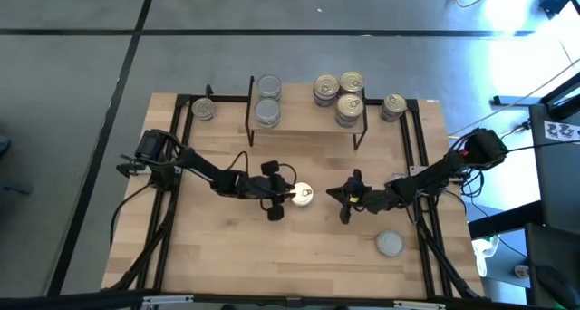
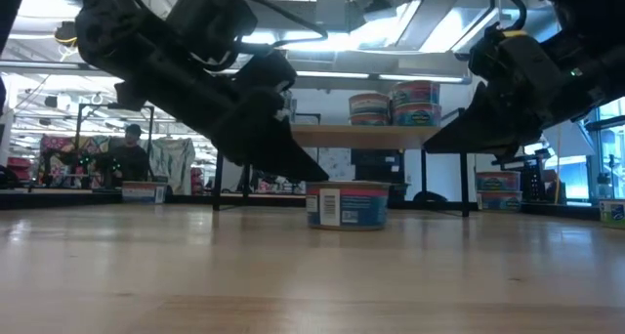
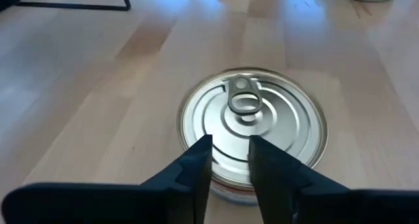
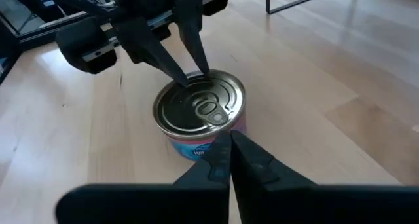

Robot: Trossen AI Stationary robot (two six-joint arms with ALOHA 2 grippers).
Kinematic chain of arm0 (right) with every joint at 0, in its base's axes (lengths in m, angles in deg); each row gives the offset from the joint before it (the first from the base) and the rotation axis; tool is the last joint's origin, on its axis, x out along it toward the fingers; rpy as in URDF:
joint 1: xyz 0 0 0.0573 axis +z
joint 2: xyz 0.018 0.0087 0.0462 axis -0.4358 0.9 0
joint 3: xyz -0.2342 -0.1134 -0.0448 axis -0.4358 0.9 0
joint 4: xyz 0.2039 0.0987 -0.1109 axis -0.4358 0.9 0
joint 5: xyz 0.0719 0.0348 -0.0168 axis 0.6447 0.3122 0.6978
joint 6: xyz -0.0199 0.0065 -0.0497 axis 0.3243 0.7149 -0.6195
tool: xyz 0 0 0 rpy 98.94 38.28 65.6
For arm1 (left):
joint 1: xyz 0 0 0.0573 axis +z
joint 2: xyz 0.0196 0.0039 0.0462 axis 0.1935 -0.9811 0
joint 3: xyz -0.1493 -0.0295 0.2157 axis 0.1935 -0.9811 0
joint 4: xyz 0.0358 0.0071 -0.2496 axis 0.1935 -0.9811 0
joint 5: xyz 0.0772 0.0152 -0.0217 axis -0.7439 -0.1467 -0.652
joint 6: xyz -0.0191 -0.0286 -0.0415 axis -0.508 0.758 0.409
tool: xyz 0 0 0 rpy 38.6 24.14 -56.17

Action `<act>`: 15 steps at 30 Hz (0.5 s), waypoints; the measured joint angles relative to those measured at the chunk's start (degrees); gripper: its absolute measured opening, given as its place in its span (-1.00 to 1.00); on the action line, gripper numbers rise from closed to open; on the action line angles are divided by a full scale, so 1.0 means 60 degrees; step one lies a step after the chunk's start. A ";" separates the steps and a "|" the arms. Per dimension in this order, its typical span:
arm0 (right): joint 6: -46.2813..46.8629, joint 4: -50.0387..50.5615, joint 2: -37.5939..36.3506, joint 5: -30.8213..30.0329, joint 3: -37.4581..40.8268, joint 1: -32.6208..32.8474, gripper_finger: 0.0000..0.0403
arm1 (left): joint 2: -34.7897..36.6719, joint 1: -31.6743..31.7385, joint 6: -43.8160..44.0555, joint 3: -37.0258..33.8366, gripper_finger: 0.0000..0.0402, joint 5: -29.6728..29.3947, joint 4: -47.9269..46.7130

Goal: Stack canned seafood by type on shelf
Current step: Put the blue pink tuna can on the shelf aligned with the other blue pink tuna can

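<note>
Meanwhile, several cans [image 1: 337,94] sit on the shelf [image 1: 306,120], stacked by type.

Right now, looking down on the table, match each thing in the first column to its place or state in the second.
1. left hand
2. right hand
3. lone plain silver-lidded round metal tin
4. two grey-lidded round metal tins

a. on the low light-wood shelf
b. fingers shut
c. bare tabletop, right side, away from the shelf
d. fingers slightly apart at the lid of the round pull-ring tin

Pairs: 1-d, 2-b, 3-c, 4-a
</note>
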 joint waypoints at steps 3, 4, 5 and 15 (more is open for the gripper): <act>0.0000 0.0009 -0.0003 0.0000 -0.0001 0.0000 -0.95 | 0.0014 -0.0023 0.0016 -0.0090 -0.56 -0.0010 -0.0054; 0.0000 0.0006 0.0000 0.0000 -0.0004 0.0000 -0.95 | 0.0018 -0.0041 0.0035 -0.0121 -0.57 -0.0014 -0.0053; 0.0000 0.0005 0.0000 -0.0004 -0.0004 0.0000 -0.95 | 0.0022 -0.0058 0.0056 -0.0162 -0.58 -0.0027 -0.0054; -0.0215 0.0049 -0.0007 -0.0204 -0.0004 0.0000 -0.95 | 0.0029 -0.0106 0.0275 -0.0506 -0.64 -0.0063 -0.0063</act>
